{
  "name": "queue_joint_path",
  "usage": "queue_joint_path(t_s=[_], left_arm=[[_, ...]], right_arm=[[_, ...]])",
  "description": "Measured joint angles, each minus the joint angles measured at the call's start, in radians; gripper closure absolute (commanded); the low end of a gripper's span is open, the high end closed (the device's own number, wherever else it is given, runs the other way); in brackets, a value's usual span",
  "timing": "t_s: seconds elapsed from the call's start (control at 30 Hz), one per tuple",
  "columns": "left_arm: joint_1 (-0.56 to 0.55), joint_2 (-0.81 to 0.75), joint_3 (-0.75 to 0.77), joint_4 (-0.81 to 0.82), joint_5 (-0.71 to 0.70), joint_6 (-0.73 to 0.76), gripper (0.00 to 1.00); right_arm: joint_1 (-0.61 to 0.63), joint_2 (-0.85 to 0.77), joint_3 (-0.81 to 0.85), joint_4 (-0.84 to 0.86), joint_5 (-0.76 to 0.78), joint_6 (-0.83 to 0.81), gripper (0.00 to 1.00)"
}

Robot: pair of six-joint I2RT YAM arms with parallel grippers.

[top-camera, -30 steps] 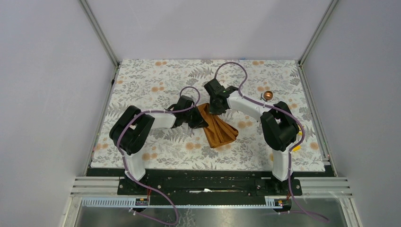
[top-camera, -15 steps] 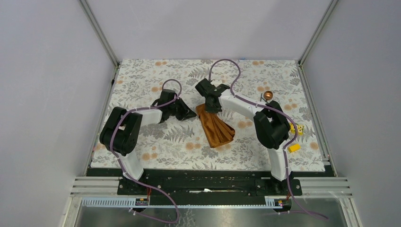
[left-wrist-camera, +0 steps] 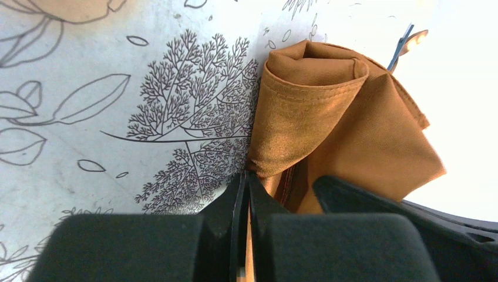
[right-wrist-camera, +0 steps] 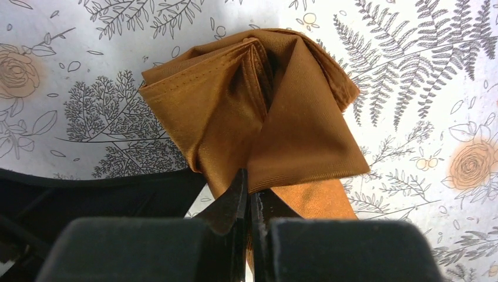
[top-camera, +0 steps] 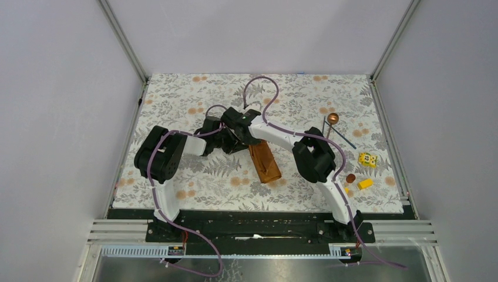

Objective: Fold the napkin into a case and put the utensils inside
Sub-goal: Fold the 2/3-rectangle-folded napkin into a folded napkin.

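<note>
Mid-frame on the tabletop [top-camera: 176, 100], folded to a narrow strip: napkin [top-camera: 265, 165], thin, limp and slippery, likely to spring open if let go. Just beyond, pinched at its bunched upper end by right claw only, left claw [left-wrist-camera: 246, 179] shut empty against the cloth's edge; best gripped at the hemmed edges. Farther, upper right: utensils [top-camera: 336, 128], close together.

Seen from above, the left gripper [top-camera: 228, 140] and right gripper [top-camera: 242, 130] cover the far end of the napkin [top-camera: 267, 167]. At the left wrist, glare washes out the utensils [left-wrist-camera: 401, 47]; how many cannot be told.
</note>
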Motion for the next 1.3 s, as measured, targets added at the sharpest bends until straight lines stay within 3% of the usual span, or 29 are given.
queue_joint_path(t_s=[0.2, 0.33, 0.57, 0.63, 0.73, 0.77, 0.87, 0.9, 1.17, 1.23, 1.3], left_arm=[[0.005, -0.004, -0.055, 0.088, 0.006, -0.02, 0.94], [0.02, -0.017, -0.086, 0.112, 0.018, -0.021, 0.94], [0.052, -0.045, -0.124, 0.11, 0.036, -0.011, 0.94], [0.056, -0.058, -0.134, 0.1, 0.036, -0.006, 0.94], [0.058, -0.082, -0.146, 0.074, 0.034, 0.007, 0.93], [0.059, -0.09, -0.151, 0.063, 0.034, 0.011, 0.92], [0.059, -0.122, -0.171, 0.032, 0.031, 0.021, 0.9], [0.06, -0.134, -0.179, 0.021, 0.029, 0.025, 0.9], [0.076, -0.229, -0.237, -0.042, 0.012, 0.04, 0.9], [0.088, -0.262, -0.265, -0.048, 0.001, 0.038, 0.89], [0.106, -0.299, -0.298, -0.062, -0.014, 0.038, 0.89]], right_arm=[[0.028, 0.054, 0.024, -0.021, 0.043, 0.039, 0.99], [0.028, 0.058, 0.01, 0.008, 0.04, -0.002, 0.81], [0.029, 0.005, -0.111, 0.161, -0.016, -0.133, 0.64], [0.028, -0.008, -0.13, 0.192, -0.043, -0.172, 0.66], [0.026, -0.035, -0.174, 0.245, -0.095, -0.224, 0.85], [0.026, -0.05, -0.194, 0.263, -0.116, -0.241, 0.86], [0.024, -0.082, -0.231, 0.309, -0.167, -0.279, 0.6], [0.024, -0.092, -0.242, 0.33, -0.182, -0.294, 0.59], [0.012, -0.13, -0.265, 0.383, -0.261, -0.401, 0.6], [0.008, -0.13, -0.243, 0.365, -0.272, -0.422, 0.76], [0.007, -0.122, -0.211, 0.354, -0.275, -0.448, 0.79]])
